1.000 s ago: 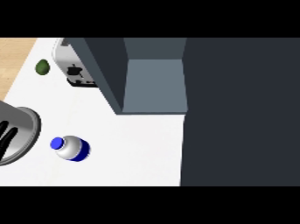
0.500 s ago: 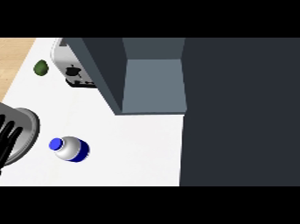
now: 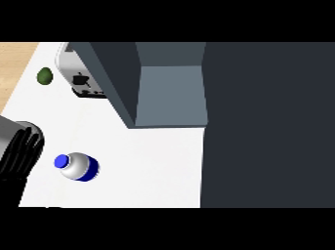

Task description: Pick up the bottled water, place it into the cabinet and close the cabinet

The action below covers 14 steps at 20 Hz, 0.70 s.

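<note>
The bottled water (image 3: pixel 78 167) stands on the white counter (image 3: pixel 148 166) at the lower left, seen from above, with a blue cap and a pale body. My left hand (image 3: pixel 15 163) is just to its left, fingers straight and pointing up, open and apart from the bottle by a small gap. The cabinet (image 3: pixel 171 93) sits at the upper middle with its inside showing and its dark door (image 3: pixel 119 78) swung out on the right side. My right hand shows in no view.
A silver toaster (image 3: pixel 83 73) stands left of the cabinet, with a small green fruit (image 3: pixel 45 75) beside it. A grey rounded body (image 3: pixel 0 129) lies behind my left hand. A large dark surface (image 3: pixel 274 127) fills the right.
My left hand has shifted a little to the right, closer to the bottle. The bottle and cabinet have not moved.
</note>
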Available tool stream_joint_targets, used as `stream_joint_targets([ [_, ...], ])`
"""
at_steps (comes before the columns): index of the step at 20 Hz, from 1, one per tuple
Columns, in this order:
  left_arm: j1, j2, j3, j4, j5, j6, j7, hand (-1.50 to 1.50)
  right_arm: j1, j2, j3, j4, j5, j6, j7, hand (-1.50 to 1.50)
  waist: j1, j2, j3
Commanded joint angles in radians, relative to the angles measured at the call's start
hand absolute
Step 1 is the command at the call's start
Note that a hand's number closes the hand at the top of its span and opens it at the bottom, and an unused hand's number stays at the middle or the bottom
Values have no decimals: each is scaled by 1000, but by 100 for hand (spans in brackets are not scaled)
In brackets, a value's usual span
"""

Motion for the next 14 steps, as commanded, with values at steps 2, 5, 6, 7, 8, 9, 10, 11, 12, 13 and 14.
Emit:
stream_joint_targets([
  [2, -104, 16, 20, 281, -82, -9, -167, -150, 29, -6, 2, -101, -28, 5, 35, -150, -1, 3, -1],
  [5, -152, 4, 35, 378, -82, 19, -195, -150, 108, -17, 7, -138, -39, 26, 0, -150, -7, 1, -1],
  [6, -57, 13, 47, 369, -71, -34, -271, -150, 88, -32, -35, -151, -70, 25, 17, -150, 4, 1, 0],
  [7, -105, 3, 51, 382, -64, -2, -235, -150, 149, -11, 40, -164, -13, 37, -25, -150, -3, -1, 0],
  [8, -133, -15, 48, 437, -93, 27, -286, -150, 168, -30, 0, -178, -52, 45, -24, -150, -7, 0, -1],
  [9, -193, -7, 43, 503, -123, 50, -297, -150, 123, -22, -13, -121, -40, 38, -37, -150, -3, 2, 0],
  [10, -217, 45, 88, 630, -123, 13, -391, -150, 134, 2, 59, -82, 17, 45, -84, -150, -12, 2, -2],
  [11, -149, 31, 81, 589, -116, 0, -415, -150, 229, -10, 39, -122, 9, 64, -130, -150, -12, -2, -1],
  [12, -206, 22, 72, 649, -138, 26, -437, -150, 196, -13, 25, -118, -15, 58, -108, -150, -7, 1, -1],
  [13, -244, 45, 102, 711, -131, 32, -452, -150, 207, -48, -13, -177, -71, 71, -65, -150, -11, 3, -1],
  [14, -243, 19, 73, 754, -164, 48, -497, -150, 119, -22, 0, -97, -41, 47, -59, -150, 2, 4, -1],
])
